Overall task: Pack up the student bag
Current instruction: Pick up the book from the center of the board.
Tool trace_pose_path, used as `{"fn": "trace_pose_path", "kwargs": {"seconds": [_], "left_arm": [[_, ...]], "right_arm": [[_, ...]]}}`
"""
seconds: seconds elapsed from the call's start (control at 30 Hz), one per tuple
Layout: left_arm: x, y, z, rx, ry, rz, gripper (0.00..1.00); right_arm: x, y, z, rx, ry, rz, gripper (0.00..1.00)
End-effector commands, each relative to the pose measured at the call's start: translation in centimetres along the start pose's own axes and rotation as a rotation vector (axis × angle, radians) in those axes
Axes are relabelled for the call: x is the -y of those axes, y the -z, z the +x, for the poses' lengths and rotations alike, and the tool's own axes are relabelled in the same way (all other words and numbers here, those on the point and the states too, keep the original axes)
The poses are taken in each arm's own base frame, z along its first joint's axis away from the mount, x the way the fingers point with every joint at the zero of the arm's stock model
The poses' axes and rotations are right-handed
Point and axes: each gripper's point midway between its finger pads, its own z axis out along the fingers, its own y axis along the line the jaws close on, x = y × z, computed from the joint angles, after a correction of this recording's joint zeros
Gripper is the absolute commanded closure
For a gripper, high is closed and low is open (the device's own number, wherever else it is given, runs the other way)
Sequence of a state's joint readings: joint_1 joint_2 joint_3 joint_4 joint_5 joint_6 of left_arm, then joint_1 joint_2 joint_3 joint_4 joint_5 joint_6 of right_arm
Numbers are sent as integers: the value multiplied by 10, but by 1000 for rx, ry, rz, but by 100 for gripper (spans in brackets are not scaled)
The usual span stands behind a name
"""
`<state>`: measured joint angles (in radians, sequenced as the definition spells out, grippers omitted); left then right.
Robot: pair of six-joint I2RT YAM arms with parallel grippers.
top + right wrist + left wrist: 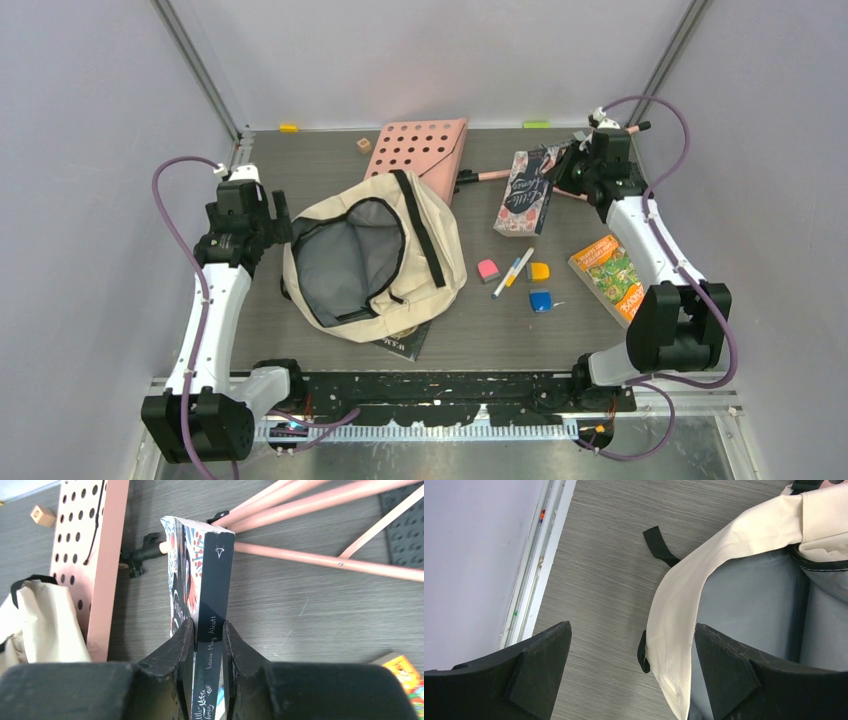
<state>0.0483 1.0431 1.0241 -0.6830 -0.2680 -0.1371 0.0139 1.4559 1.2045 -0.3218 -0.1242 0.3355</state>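
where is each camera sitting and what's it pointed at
Top external: above and behind the arms, looking down on the table; both arms show, bases at the bottom edge.
Left wrist: on the left arm, looking down past the open left gripper, which straddles the bag rim.
Right wrist: on the right arm, looking along the right gripper, shut on a book.
Shared: top and right wrist views both show the book, bag and pink board.
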Motion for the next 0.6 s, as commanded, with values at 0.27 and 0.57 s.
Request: {"fn": "trace_pose_path", "kwargs": {"seconds": [0.27,0.57], "left_arm": [[8,-1,-12,42,31,35,3],[9,-1,-13,42,31,40,3]], "right_arm": [[-28,1,3,-240,375,103,99],[-51,-35,29,-306,485,122,100]]}}
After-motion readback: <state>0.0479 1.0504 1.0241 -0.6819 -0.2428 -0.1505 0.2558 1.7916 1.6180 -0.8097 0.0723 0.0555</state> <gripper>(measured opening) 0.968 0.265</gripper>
